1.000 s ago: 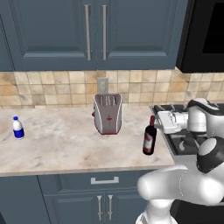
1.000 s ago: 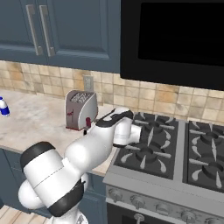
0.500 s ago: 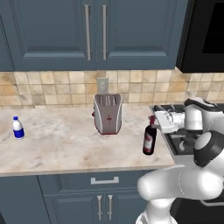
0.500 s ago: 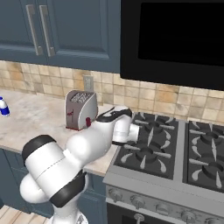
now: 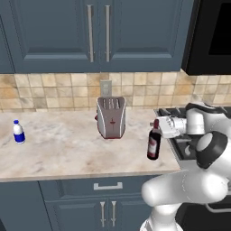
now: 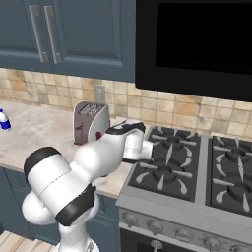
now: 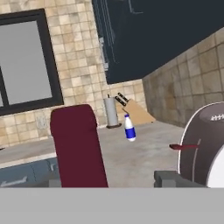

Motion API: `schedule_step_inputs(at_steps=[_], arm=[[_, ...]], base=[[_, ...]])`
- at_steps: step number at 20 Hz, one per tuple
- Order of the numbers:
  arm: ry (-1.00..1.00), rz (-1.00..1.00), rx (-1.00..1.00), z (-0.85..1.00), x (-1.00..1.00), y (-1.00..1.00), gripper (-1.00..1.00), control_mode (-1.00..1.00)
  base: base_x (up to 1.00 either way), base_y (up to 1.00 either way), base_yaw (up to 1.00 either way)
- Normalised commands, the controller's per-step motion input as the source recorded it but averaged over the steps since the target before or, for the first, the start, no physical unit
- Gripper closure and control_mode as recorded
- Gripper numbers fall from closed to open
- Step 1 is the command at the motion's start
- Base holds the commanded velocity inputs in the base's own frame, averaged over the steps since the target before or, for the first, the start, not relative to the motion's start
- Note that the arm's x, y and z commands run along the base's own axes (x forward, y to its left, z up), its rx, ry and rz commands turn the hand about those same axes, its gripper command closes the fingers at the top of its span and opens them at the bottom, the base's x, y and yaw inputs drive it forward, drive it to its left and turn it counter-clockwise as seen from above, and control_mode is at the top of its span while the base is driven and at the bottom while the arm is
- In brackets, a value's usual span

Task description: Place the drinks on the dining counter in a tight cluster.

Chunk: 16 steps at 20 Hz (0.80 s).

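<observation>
A silver toaster (image 5: pixel 111 117) with a dark red lever stands near the back edge of the marble worktop (image 5: pixel 58 153), under a wall outlet (image 5: pixel 105 86) in the tan tile backsplash (image 5: pixel 49 90). A black gas stove (image 6: pixel 197 170) adjoins the worktop's right edge. Blue-grey wall cabinets (image 5: pixel 97 34) hang above, and a knife block (image 7: pixel 131 109) sits beside a grey canister (image 7: pixel 111 112) at a far corner

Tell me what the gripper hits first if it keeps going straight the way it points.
Most likely the wine bottle: its neck stands right in front of the gripper. The toaster lies beyond and to one side.
</observation>
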Motion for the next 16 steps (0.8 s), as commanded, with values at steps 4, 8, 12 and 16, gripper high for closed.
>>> schedule_step_inputs(at_steps=[4,8,12,16], arm=[[0.00,0.00,0.00,0.16,-0.07,-0.04,1.00,-1.00],[-0.01,0.05,0.00,0.34,-0.42,-0.17,1.00,-1.00],[-0.03,0.01,-0.02,0.37,-0.63,-0.18,1.00,-1.00],[-0.06,-0.02,-0.08,0.28,-0.68,-0.06,1.00,-1.00]], base=[[0.00,0.00,0.00],[0.00,0.00,0.00],[0.00,0.00,0.00],[0.00,0.00,0.00]])
